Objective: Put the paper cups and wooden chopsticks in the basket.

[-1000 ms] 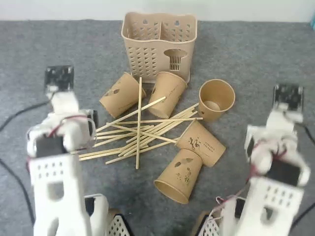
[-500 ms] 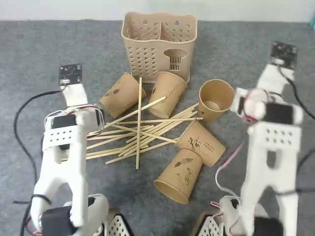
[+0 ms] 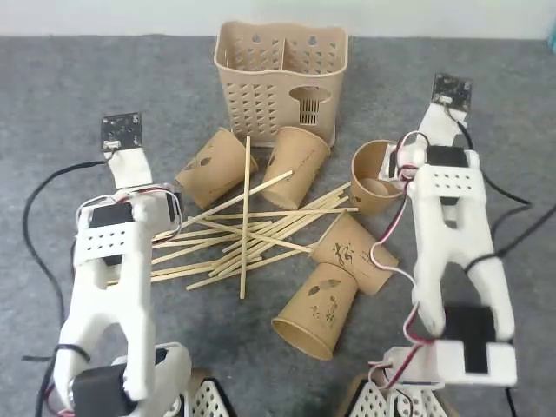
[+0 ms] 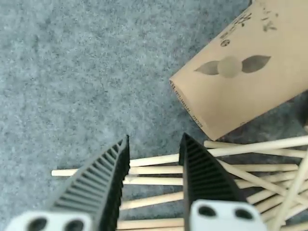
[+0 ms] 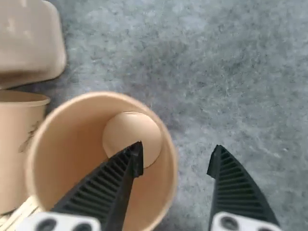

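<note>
The beige basket (image 3: 282, 78) stands at the back centre. Several paper cups lie in front of it, among them a tipped cup (image 3: 215, 167) (image 4: 236, 82) at the left and an upright cup (image 3: 378, 178) (image 5: 72, 144) at the right. Wooden chopsticks (image 3: 243, 234) (image 4: 159, 175) are scattered between them. My left gripper (image 4: 155, 139) is open just above the chopsticks' left ends, short of the tipped cup. My right gripper (image 5: 178, 147) is open astride the upright cup's rim, with one finger (image 5: 120, 173) inside and the other outside.
Grey carpet (image 3: 69, 87) covers the table. Two more tipped cups (image 3: 354, 252) (image 3: 317, 310) lie at the front right of the pile. Another cup (image 3: 295, 165) leans by the basket's front. A corner of the basket (image 5: 29, 43) is close beyond the right gripper.
Both arms have stretched forward from the front edge. The right arm swung in to the upright cup; the left reached the chopstick ends and has since kept still.
</note>
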Controlling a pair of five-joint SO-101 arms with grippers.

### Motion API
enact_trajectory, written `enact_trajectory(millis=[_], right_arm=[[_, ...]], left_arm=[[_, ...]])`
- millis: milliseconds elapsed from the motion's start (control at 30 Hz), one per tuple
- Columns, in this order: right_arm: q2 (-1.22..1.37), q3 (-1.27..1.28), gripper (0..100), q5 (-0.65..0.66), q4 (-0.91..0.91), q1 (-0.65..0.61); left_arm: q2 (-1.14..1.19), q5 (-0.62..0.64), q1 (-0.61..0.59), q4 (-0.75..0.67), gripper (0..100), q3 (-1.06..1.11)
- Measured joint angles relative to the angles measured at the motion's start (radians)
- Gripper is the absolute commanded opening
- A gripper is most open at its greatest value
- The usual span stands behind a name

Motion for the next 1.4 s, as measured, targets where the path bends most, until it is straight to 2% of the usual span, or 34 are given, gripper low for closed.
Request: enact_trajectory(millis=[67,167,233,333,700,867,1067,1233,1400], right_arm=[[0.032,0.0,18.1,0.0,-0.003,-0.002],[0.035,0.0,0.2,0.0,-0.006,-0.002],[0.035,0.0,3.9,0.0,-0.009,-0.002],[0.021,0.0,0.4,0.0,-0.009,-0.002],[-0.21,-0.069,0.6,0.0,0.081,0.003],[-0.249,-0.338,0.6,0.0,0.267,0.017],[-0.115,-0.865,0.6,0.0,0.479,0.011],[0.129,-1.275,0.7,0.048,0.534,-0.054],[0.327,-1.527,0.7,0.06,0.537,-0.117]], left_arm=[[0.0,0.0,0.0,0.0,17,0.0],[0.0,0.0,0.0,0.0,16,0.0],[0.0,0.0,0.0,0.0,16,0.0],[0.0,0.0,0.0,0.0,16,0.0],[0.0,0.0,0.0,-0.002,16,0.0],[0.0,0.0,0.0,-0.002,16,0.0],[0.0,0.0,0.0,-0.002,16,0.0],[0.0,0.0,0.0,-0.002,16,0.003],[0.0,0.0,0.0,-0.002,16,0.003]])
